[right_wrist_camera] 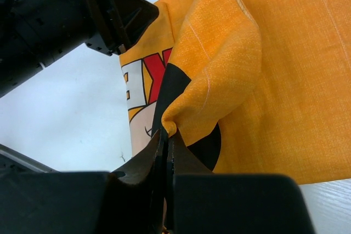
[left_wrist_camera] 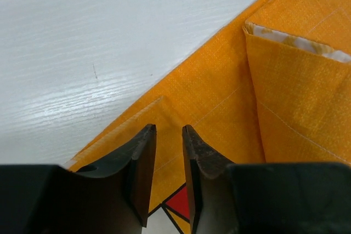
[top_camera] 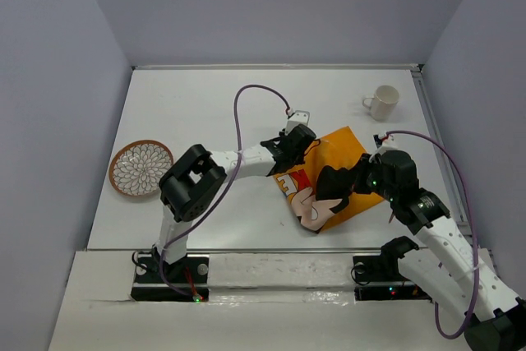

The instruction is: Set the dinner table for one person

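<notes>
The orange cartoon placemat (top_camera: 345,154) lies crumpled and partly folded over on the white dinner table (top_camera: 205,104), right of centre. My left gripper (top_camera: 297,144) hovers over the mat's far-left edge; in the left wrist view its jaws (left_wrist_camera: 169,130) stand slightly apart with nothing between them, above the orange cloth (left_wrist_camera: 230,97). My right gripper (top_camera: 333,182) is shut on a pinched fold of the placemat (right_wrist_camera: 274,80), seen at the jaw tips (right_wrist_camera: 169,134) in the right wrist view, lifting that part over the printed side. The left gripper (right_wrist_camera: 109,15) shows there too.
A patterned round plate (top_camera: 140,168) sits near the table's left edge. A white mug (top_camera: 383,102) stands at the far right. The metal edge rail (top_camera: 431,121) runs along the right side. Grey walls enclose the table.
</notes>
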Controlling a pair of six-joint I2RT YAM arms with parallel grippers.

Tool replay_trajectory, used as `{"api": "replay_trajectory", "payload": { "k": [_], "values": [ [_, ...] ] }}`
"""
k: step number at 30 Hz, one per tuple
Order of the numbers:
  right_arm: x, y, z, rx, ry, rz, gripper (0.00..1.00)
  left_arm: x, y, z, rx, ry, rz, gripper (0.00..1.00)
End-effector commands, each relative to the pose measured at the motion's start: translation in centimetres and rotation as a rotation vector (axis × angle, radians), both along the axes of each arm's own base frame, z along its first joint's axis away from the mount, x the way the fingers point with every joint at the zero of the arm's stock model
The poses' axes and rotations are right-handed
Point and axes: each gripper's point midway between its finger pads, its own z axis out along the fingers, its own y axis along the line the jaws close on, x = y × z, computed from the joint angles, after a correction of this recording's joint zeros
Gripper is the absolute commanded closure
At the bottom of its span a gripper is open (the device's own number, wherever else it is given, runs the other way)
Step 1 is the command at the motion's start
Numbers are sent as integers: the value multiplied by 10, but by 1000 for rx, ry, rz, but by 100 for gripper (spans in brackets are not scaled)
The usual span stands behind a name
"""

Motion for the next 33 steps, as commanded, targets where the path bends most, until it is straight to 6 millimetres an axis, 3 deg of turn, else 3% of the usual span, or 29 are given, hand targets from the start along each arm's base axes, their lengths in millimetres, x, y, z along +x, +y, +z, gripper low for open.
{"api": "replay_trajectory", "payload": {
  "k": [1, 6, 10, 11, 15, 17, 18, 24, 27, 28, 33],
  "values": [
    [5, 6, 14, 28, -61, 21, 100, 15, -11, 0, 1, -25, 19, 62],
    [3, 8, 14, 38, -63, 33, 100, 16, -12, -14, 22, -7, 14, 56],
    [2, 8, 13, 42, -62, 37, 100, 17, -11, -22, 41, -4, 19, 58],
    [1, 8, 12, 42, -62, 38, 100, 17, -10, -23, 45, -5, 22, 60],
    [1, 7, 13, 43, -68, 32, 100, 17, -4, -27, 66, -8, 34, 84],
    [2, 7, 14, 45, -70, 30, 100, 17, -2, -29, 79, -8, 37, 90],
    [2, 7, 15, 44, -73, 29, 100, 17, -1, -29, 83, -9, 40, 98],
    [3, 7, 20, 50, -86, 24, 100, 19, 11, -19, 85, -34, 69, 100],
    [5, 6, 26, 52, -100, 17, 100, 20, 18, 4, 41, -69, 89, 100],
    [5, 6, 27, 51, -103, 13, 100, 21, 20, 27, 0, -99, 94, 100],
    [17, 2, 52, 56, -162, -28, 100, 27, 56, 83, -118, -167, 158, 100]
  ]
}}
